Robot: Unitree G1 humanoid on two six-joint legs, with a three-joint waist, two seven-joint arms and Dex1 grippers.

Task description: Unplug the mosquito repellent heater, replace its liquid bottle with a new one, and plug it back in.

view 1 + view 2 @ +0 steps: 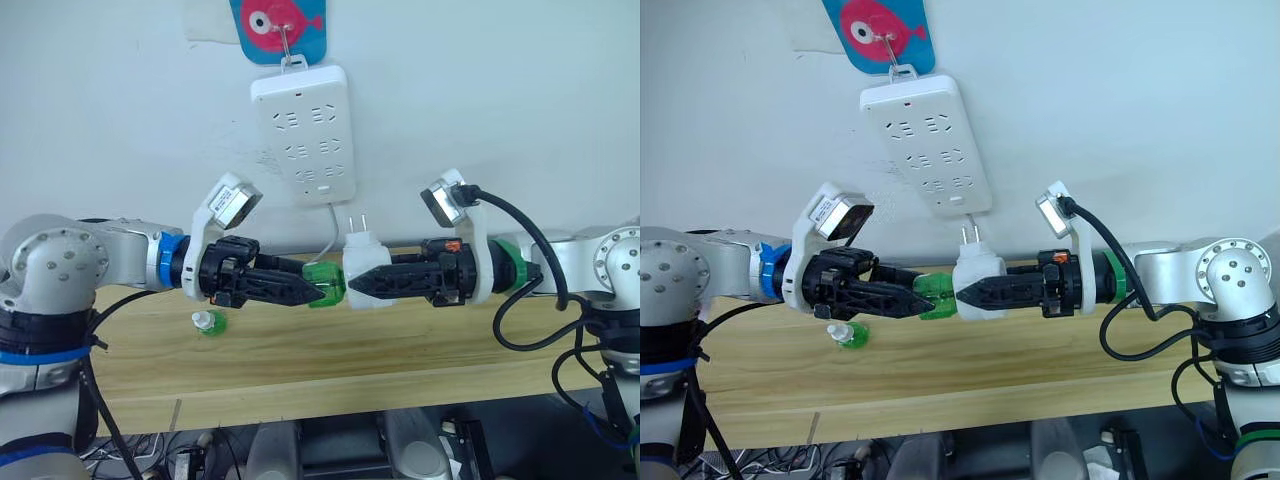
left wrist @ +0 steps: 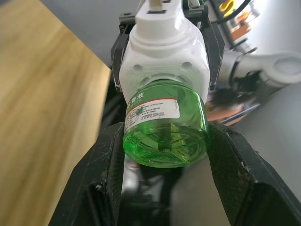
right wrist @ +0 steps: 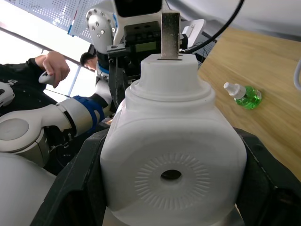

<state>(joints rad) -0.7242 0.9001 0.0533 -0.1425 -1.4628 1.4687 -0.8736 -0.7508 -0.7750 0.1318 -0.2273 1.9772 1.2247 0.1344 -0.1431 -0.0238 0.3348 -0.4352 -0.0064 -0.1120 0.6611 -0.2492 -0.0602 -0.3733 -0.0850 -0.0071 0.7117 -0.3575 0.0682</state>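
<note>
Fingers, right gripper [image 1: 362,283]: clamped on the sides of the mosquito repellent heater [image 1: 366,262], held in the air above the desk [image 1: 300,355], prongs pointing up, vent hole facing the right wrist camera.

Fingers, left gripper [image 1: 318,292]: closed on either side of its liquid bottle [image 1: 325,283], the green body seated at the heater's underside, label toward the left wrist camera. Whether the neck is fully screwed in or partly backed out cannot be told.

Heater: unplugged, well clear of the power strip [image 1: 302,130] hanging on the wall above.

New one [image 1: 210,322]: green, white cap, standing on the desk below the left arm, untouched.

Person [image 3: 51,70]: visible in the background of the right wrist view, hand holding a controller.

Step in hand, by judgement: removal of the old bottle from the heater; unplugging is done, swap and replugging remain.

Next move, by judgement: the left gripper must twist and draw the bottle away along its neck axis while the right gripper holds the heater steady, so the wick comes out without snagging. The old bottle then needs setting down apart from the capped one.
</note>
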